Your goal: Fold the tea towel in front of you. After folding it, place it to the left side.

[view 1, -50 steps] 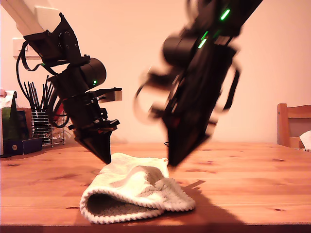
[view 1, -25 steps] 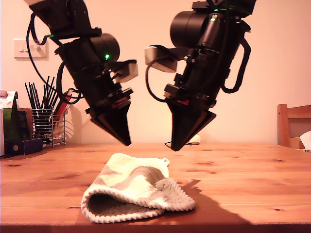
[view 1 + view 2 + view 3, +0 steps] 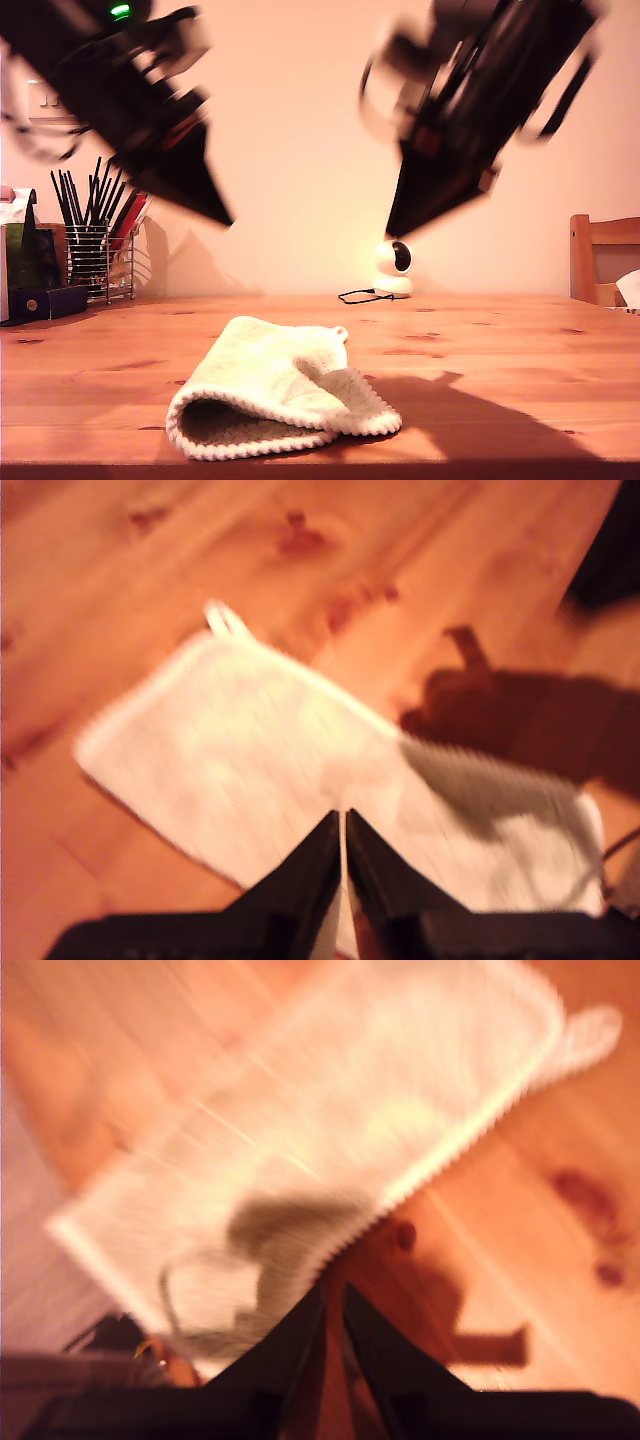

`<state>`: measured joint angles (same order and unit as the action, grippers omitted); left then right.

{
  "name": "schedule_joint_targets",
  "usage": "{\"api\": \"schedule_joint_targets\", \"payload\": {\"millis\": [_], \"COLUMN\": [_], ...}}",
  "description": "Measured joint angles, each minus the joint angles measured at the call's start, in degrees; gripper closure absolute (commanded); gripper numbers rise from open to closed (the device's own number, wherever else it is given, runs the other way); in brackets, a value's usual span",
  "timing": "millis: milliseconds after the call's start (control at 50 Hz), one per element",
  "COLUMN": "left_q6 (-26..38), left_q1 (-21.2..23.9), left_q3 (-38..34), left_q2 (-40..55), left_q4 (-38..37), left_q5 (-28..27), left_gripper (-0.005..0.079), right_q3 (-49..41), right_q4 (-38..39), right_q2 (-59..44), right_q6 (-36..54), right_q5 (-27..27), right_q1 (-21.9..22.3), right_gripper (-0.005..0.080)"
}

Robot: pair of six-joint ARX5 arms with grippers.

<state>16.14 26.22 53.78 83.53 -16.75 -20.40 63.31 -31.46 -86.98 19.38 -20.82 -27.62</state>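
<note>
On the wooden worktop (image 3: 520, 340), toward the front edge in the exterior view, lies the tea towel (image 3: 280, 385). It is cream-white and fluffy and is folded over itself into a soft mound, with its corded hem curling along the front. A small hanging loop (image 3: 340, 331) sticks out at its far corner, toward the exterior view's right. Nothing touches the cloth.

Two dark arms hang well above it, both blurred. One (image 3: 150, 120) is at the exterior view's left and the other (image 3: 470, 110) at its right, each with its pointed tip aimed down toward the middle. I cannot tell from the wrist views which of them is which.

My first claw (image 3: 342, 825) has its jaws pressed together on nothing, with the towel spread on the wood below it. My second claw (image 3: 333, 1295) is likewise closed and empty, above the towel's hem.

Behind the towel, near the wall, stands a small white camera (image 3: 393, 268). A wire holder of dark sticks (image 3: 90, 260) sits at the exterior view's left, and a wooden chair (image 3: 600, 255) shows at its right edge.
</note>
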Motion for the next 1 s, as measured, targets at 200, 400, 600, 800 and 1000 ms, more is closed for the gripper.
{"api": "schedule_joint_targets", "payload": {"millis": [200,400,600,800,1000], "left_q6": [1.36,7.91,17.84,23.32,28.15], "left_q1": [1.95,4.61,9.94,12.09,12.28], "left_q3": [-12.61,-19.71,-20.92,-20.92,-20.92], "left_q2": [-6.08,-9.09,-9.09,-9.09,-9.09], "left_q4": [7.21,7.65,2.82,2.89,3.85], "left_q5": [-1.57,-2.05,-0.68,-0.31,2.49], "left_gripper": [0.0762,0.0762,0.069,0.0355,0.0305], "right_q3": [-10.93,-22.36,-22.29,-22.27,-22.27], "right_q4": [4.15,4.98,5.75,6.32,7.13], "right_q2": [9.4,15.04,17.14,17.22,17.22], "right_q6": [2.34,2.99,1.84,1.16,-0.04], "right_q5": [-1.44,-2.43,-2.64,-3.3,-5.68], "right_q1": [-0.02,-0.24,-0.98,-0.98,-0.98], "right_gripper": [0.0712,0.0717,0.0716,0.0717,0.0717]}}
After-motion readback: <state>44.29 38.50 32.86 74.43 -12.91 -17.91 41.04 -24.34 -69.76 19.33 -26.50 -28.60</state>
